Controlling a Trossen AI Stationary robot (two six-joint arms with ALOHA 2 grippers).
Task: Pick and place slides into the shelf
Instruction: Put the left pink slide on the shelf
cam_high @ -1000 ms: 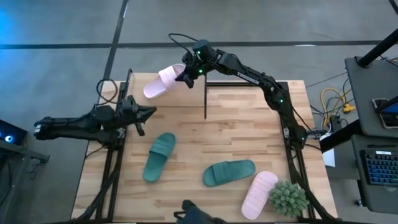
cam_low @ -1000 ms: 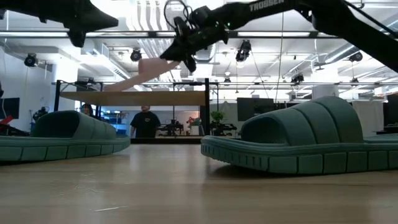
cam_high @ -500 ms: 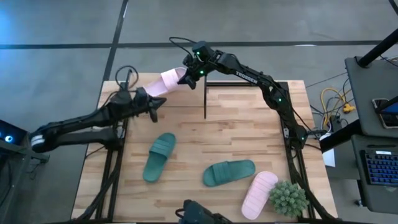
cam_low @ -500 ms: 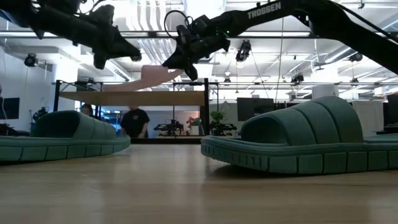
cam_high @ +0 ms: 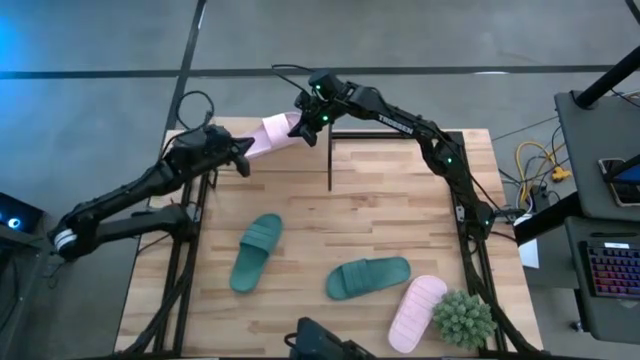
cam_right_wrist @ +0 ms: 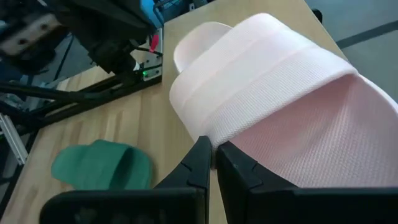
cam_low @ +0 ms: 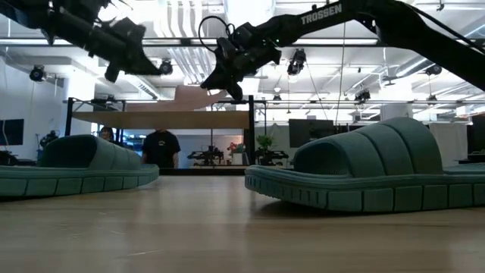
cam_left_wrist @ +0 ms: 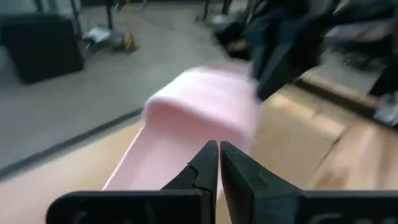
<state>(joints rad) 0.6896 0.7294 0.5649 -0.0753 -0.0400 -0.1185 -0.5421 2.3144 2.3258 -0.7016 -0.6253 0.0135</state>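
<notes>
My right gripper (cam_high: 303, 127) reaches over the table's far left part and is shut on a pale pink slide (cam_high: 272, 134), set down on the shelf's wooden top (cam_low: 163, 120). My left gripper (cam_high: 243, 150) is shut and points at the slide's free end; in the left wrist view the pink slide (cam_left_wrist: 186, 118) fills the space just beyond the fingertips. Two teal slides (cam_high: 256, 252) (cam_high: 368, 277) and a second pink slide (cam_high: 417, 307) lie soles down on the table. My right gripper pinches the pink slide's wide strap at its edge (cam_right_wrist: 214, 134) between its two fingers, coming from the table's right. The slide is down on the shelf and sits about level, stretching away toward the left. My left gripper is close to the slide's free end; I cannot tell whether it touches.
A spiky green potted plant (cam_high: 463, 318) stands at the near right corner beside the pink slide. The teal slides (cam_low: 76, 163) (cam_low: 371, 171) loom large in the low view. A person (cam_low: 161, 146) stands in the room behind the table.
My left gripper has swung toward the far edge, closing in on the held pink slide. My right gripper has tipped the slide from a downward slant to about level and has drawn it a little to the right.
</notes>
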